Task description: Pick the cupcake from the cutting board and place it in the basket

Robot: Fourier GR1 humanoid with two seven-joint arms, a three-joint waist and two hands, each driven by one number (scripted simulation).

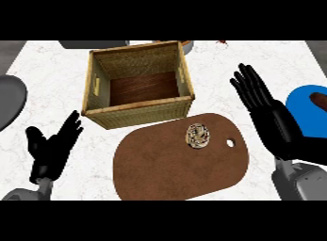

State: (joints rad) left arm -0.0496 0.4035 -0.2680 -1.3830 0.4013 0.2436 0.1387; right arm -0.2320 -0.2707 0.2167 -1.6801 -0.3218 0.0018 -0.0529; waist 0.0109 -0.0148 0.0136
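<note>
One cupcake [197, 135] sits on the board [173, 169], toward its 1 o'clock edge, seen top-down: round, so no long axis can be told; top faces up. Tan-and-dark swirled pattern. Basket [139, 113] lies at the board's 11 o'clock, touching its rim. Right hand [266, 113] at cupcake's 3 o'clock, fingers straight, holding nothing. Left hand [51, 148] at 9 o'clock, fingers relaxed, released.

The left hand [51, 148] is at the lower left, fingers straight and spread, pointing up, with a bit of its grey arm below. The right hand [270, 117] is at the right, flat and open, fingers pointing up, its grey arm at the bottom edge.
</note>
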